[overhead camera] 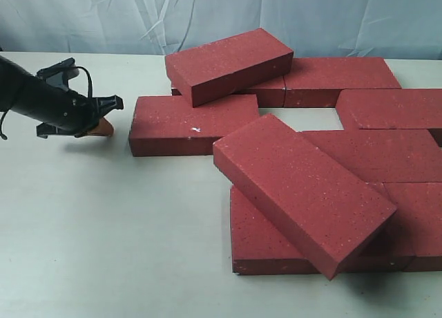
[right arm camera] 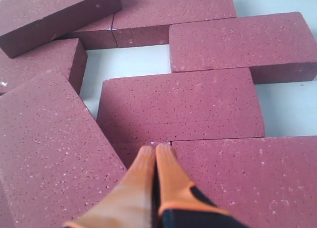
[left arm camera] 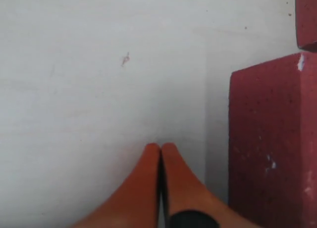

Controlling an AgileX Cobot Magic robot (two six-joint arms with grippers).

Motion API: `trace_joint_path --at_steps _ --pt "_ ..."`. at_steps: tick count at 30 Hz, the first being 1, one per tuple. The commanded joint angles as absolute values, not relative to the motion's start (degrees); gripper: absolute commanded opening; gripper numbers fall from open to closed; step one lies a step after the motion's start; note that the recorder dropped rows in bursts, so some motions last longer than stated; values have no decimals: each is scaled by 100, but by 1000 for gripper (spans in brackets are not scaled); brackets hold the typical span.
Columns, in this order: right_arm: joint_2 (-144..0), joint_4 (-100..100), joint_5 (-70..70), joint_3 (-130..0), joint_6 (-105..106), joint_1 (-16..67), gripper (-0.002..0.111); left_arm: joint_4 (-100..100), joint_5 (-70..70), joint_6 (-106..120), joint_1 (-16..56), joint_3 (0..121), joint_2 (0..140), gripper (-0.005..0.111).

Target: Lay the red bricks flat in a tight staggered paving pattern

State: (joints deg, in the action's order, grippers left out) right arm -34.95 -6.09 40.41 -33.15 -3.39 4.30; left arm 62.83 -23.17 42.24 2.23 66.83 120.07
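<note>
Several red bricks lie on the white table (overhead camera: 103, 228). Most lie flat in a loose patch at the right. One brick (overhead camera: 228, 62) rests tilted on top of the back row, and a second tilted brick (overhead camera: 300, 190) lies askew across the front ones. A flat brick (overhead camera: 190, 121) with a small white chip sits at the patch's left end. My left gripper (overhead camera: 103, 126) is shut and empty, low over the table just left of that brick (left arm camera: 272, 139). My right gripper (right arm camera: 155, 149) is shut and empty, its tips over a seam between flat bricks (right arm camera: 181, 106). The right arm is out of the exterior view.
A gap of bare table (right arm camera: 126, 62) opens between the back row and the middle bricks. Bare table stretches left and front of the patch. A pale blue cloth backdrop (overhead camera: 221, 14) hangs behind the table's far edge.
</note>
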Motion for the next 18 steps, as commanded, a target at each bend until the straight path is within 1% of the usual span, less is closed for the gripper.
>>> trace_joint_path --at_steps 1,9,18 --pt "-3525 -433 4006 -3288 -310 412 -1 6694 -2386 4236 313 6680 11998 0" --pt "-3525 -456 3847 -2995 -310 412 -1 6911 -2338 4205 930 6887 12298 0" --pt "-3525 -456 3848 -2994 -310 412 -1 7240 -2476 4205 1330 7308 12497 0"
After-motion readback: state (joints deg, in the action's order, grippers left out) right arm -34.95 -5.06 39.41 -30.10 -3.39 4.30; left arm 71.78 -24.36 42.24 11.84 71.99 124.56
